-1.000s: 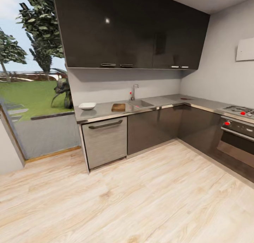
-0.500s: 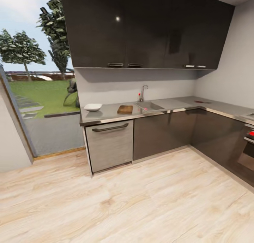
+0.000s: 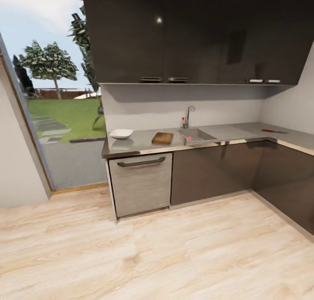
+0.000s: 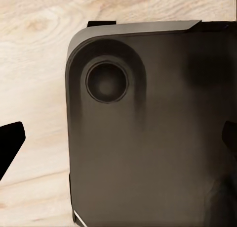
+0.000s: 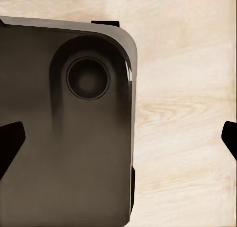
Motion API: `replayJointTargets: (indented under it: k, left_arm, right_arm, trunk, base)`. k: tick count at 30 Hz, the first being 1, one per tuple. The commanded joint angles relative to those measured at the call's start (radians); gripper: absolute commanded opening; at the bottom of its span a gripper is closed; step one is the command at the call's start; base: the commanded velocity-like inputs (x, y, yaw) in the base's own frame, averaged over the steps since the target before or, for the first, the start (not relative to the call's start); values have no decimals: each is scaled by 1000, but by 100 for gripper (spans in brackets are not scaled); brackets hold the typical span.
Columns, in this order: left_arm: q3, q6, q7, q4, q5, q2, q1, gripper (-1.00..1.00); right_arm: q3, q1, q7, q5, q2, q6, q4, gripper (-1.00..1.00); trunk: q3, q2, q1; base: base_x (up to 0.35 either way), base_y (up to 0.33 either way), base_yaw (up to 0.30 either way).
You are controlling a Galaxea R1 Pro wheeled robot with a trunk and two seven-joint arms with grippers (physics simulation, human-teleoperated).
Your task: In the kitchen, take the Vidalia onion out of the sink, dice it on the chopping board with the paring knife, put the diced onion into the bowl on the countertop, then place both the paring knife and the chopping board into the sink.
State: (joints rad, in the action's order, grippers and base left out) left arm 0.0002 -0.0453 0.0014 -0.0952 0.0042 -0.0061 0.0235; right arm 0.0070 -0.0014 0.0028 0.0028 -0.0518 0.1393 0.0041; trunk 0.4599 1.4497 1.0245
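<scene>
Across the room in the head view, the countertop (image 3: 136,144) carries the white bowl (image 3: 121,134) at its left end and the brown chopping board (image 3: 162,138) beside it. Just right of the board lies the steel sink (image 3: 198,135) with its chrome tap (image 3: 189,116); the onion cannot be made out inside. The paring knife (image 3: 274,131) lies far right on the corner counter. Both wrist views look down at my dark base and the wood floor. My left gripper (image 4: 118,143) and right gripper (image 5: 118,138) are open and hold nothing.
A steel dishwasher front (image 3: 140,182) sits under the bowl and board, with dark cabinets (image 3: 209,171) to its right and dark wall cupboards (image 3: 192,34) above. A glass door (image 3: 61,130) to the garden stands left. Light wood floor (image 3: 157,252) lies between me and the counter.
The camera has swung left and come a little closer, so the counter, sink and bowl sit further right in the picture. The stove and oven have left the view. Nothing on the counter moved.
</scene>
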Motion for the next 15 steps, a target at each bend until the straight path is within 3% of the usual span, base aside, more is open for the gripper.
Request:
replayJointTargets:
  k: [1, 15]
  left_arm:
    - [0, -1, 0, -1, 0, 0, 0, 100]
    - [0, -1, 0, -1, 0, 0, 0, 100]
  right_arm:
    - [1, 0, 0, 0, 0, 3, 0, 100]
    - [1, 0, 0, 0, 0, 3, 0, 100]
  trunk:
    - [1, 0, 1]
    - [1, 0, 1]
  base:
    - [276, -249, 217]
    - [276, -249, 217]
